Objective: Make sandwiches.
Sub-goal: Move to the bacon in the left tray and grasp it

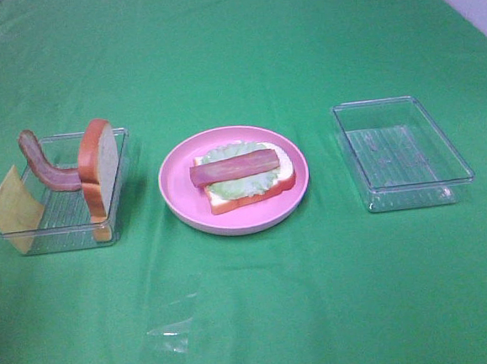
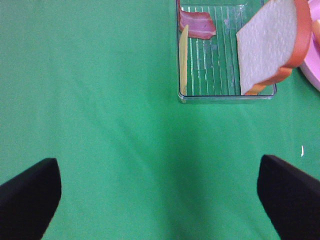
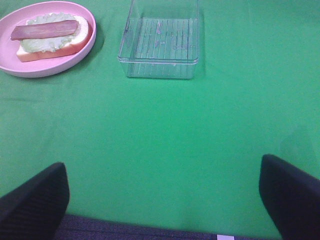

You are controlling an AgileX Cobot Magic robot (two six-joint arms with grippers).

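Note:
On the pink plate [image 1: 177, 200] lies an open sandwich [image 1: 243, 182]: a bread slice, pale green lettuce [image 1: 256, 181] and one bacon strip [image 1: 232, 168] on top. The left clear tray [image 1: 58, 239] holds a curled bacon strip [image 1: 44, 164], a bread slice [image 1: 99, 168] standing on edge and a yellow cheese square [image 1: 13, 204] leaning at its outer end. The exterior view shows neither gripper. My left gripper [image 2: 157, 190] is open above bare cloth, short of that tray [image 2: 215, 65] and bread [image 2: 267, 45]. My right gripper [image 3: 162, 190] is open near the table's front, well short of the plate [image 3: 50, 70].
An empty clear tray [image 1: 401, 153] stands right of the plate, also seen as the tray [image 3: 160, 40] ahead of the right gripper. A faint clear plastic sheet [image 1: 171, 339] lies on the green cloth near the front. The table's front edge [image 3: 150, 231] runs just below the right gripper.

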